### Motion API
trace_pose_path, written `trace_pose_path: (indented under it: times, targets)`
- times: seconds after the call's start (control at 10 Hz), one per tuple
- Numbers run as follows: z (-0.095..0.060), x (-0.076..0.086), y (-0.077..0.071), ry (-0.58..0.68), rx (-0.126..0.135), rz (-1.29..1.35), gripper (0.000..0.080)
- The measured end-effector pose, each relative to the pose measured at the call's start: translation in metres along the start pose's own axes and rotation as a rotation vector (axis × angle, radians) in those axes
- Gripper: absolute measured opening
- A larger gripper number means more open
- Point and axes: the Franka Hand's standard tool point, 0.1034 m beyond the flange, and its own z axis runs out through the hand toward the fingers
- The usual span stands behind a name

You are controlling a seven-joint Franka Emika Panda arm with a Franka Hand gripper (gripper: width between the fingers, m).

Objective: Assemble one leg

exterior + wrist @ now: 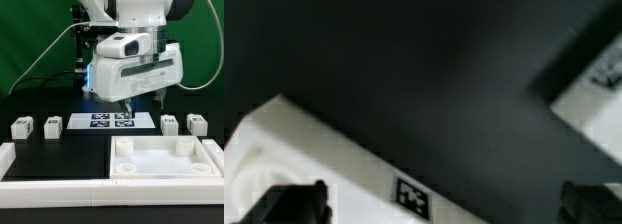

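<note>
Four legs (20,127) (52,125) (170,124) (197,124), small white blocks each faced with a black-and-white square tag, are lined up on the black counter (60,150), two on either side of the marker board (110,120). The fingers (295,205) are held wide apart, with nothing gripped. In the wrist view a tagged white shape (331,170) is blurred and cropped, and cannot be identified.

The arm (135,22) was glossy white with black joints, a blue glow on one side, thin cables (45,50) behind, and dark fingers (292,205).
</note>
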Motion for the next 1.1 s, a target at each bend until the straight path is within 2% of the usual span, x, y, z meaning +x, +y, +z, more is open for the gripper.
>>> trace_pose_path:
  times: [0.3, 0.6, 0.9, 1.1]
  targets:
    - [0.002, 0.009, -0.028, -0.002, 0.017, 0.326, 0.0649]
    - [0.007, 0.022, -0.062, -0.007, 0.024, 0.38, 0.0649]
    - [0.011, 0.047, -0.095, 0.0, 0.031, 0.434, 0.0649]
    - [0.012, 0.05, -0.098, 0.0, 0.03, 0.414, 0.0649]
